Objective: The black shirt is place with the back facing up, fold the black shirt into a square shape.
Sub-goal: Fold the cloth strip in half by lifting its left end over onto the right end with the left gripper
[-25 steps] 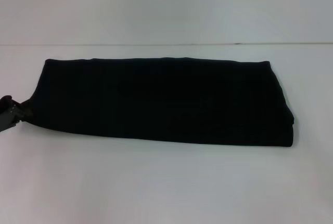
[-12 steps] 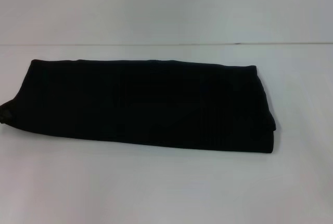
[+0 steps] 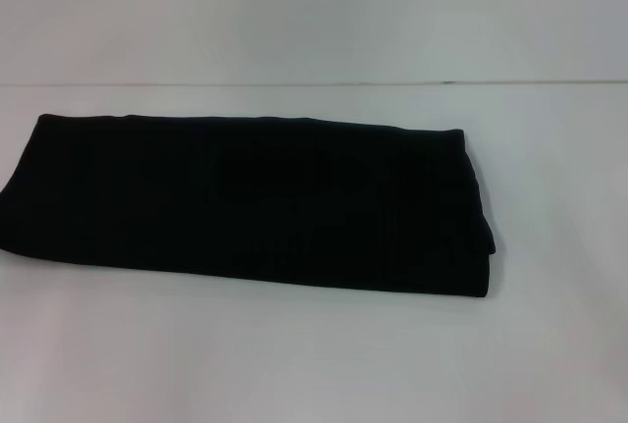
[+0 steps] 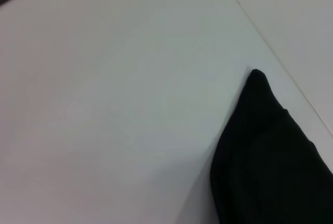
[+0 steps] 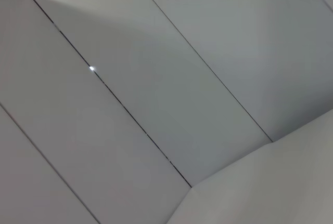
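Shirt (image 3: 250, 202): plain black fabric, folded into a long horizontal band lying flat on the white counter (image 3: 314, 354). In the head view it spans from the left edge of the frame to right of centre, across the middle height. Its upper edge runs nearly straight, dropping slightly toward the right. Its lower edge slopes down to the right and ends in a squared corner at the lower right. At the right end, stacked layers show as a small step in the outline. Faint ribbing is visible on the surface; no lettering shows on the exposed side.

In the left wrist view, one pointed corner of the shirt (image 4: 270, 156) occupies the lower right of the frame, resting on the counter (image 4: 104, 104).

The right wrist view shows only pale panels with dark seams.

The left tool is clenched. The right tool does not appear in any view, so whether it is released or clenched cannot be told.
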{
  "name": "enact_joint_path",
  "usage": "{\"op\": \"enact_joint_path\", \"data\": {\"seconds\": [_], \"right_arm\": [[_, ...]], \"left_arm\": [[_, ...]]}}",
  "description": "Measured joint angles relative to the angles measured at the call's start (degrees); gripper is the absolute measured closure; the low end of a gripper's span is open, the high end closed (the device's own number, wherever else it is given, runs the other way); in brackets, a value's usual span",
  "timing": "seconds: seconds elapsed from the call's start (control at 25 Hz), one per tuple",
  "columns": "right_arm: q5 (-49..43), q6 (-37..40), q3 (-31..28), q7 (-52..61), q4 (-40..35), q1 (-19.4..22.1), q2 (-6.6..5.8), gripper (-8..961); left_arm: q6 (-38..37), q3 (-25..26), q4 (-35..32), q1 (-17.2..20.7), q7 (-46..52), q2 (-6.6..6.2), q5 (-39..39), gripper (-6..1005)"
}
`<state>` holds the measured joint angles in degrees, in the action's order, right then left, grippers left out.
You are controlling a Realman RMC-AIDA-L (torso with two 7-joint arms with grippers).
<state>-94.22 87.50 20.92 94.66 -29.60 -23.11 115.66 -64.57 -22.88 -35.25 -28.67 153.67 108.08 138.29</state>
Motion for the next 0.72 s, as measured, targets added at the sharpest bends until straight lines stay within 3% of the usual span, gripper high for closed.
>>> {"op": "enact_joint_path", "data": {"seconds": [0.2,0.44,0.56,0.72], "right_arm": [[0.0,0.2,0.0,0.0,0.1,0.2,0.17,11],[0.0,0.3,0.4,0.2,0.1,0.3,0.18,12],[0.0,0.4,0.4,0.3,0.1,0.3,0.18,12],[-0.1,0.4,0.5,0.4,0.1,0.2,0.18,12]], "left_arm": [[-4.6,0.0,-2.5,-0.4,-2.7,0.84,-3.3,944],[-15.4,-0.5,-5.3,-6.6,-3.7,1.52,-8.0,942],[-18.4,-1.6,-5.7,-10.8,-3.7,2.52,-8.1,941],[-19.7,-5.6,-5.9,-16.4,-3.8,5.01,-8.3,940]]}}
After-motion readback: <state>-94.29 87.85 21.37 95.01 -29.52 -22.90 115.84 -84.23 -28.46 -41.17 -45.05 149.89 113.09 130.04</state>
